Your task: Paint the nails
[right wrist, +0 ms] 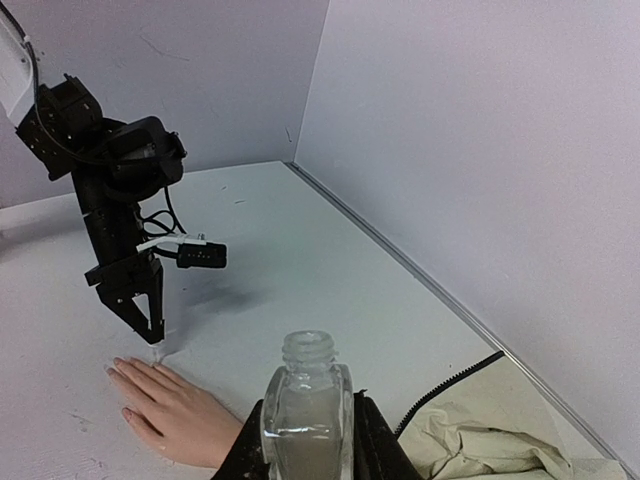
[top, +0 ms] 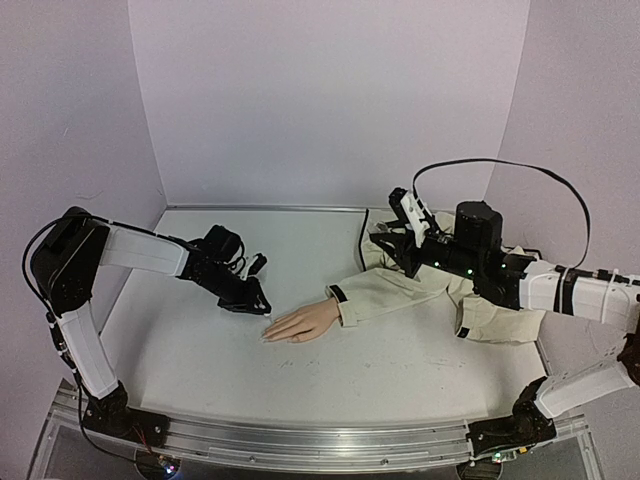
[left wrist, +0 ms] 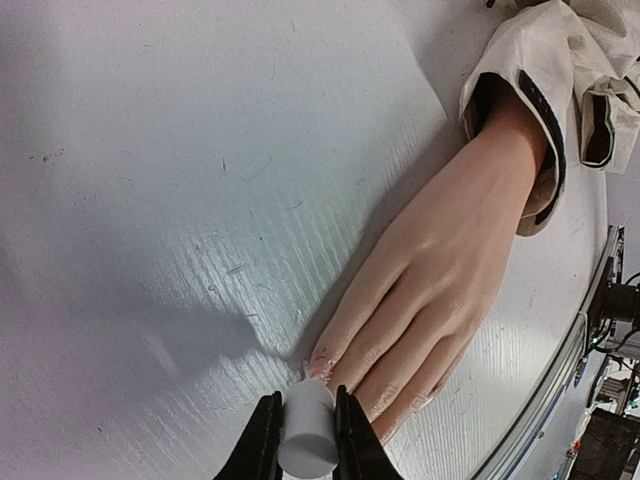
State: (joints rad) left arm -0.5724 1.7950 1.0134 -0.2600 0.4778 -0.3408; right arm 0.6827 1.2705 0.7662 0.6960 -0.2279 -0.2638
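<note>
Nails [left wrist: 322,365], pale and faintly glossy, tip a mannequin hand [top: 300,325] lying flat mid-desk [top: 200,350]. Left fingers [left wrist: 262,440] pinch a white cap [left wrist: 308,440] just beside them, its underside hidden; right fingers [right wrist: 375,445] clamp a clear bottle [right wrist: 307,410], base cut off.

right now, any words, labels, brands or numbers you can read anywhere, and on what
None: no readable text in any view.
Clear bottle in the right gripper: no label showing.
White cap in the left gripper: blank.
Beige sleeve, mannequin hand, table: no print, number or sign visible.
</note>
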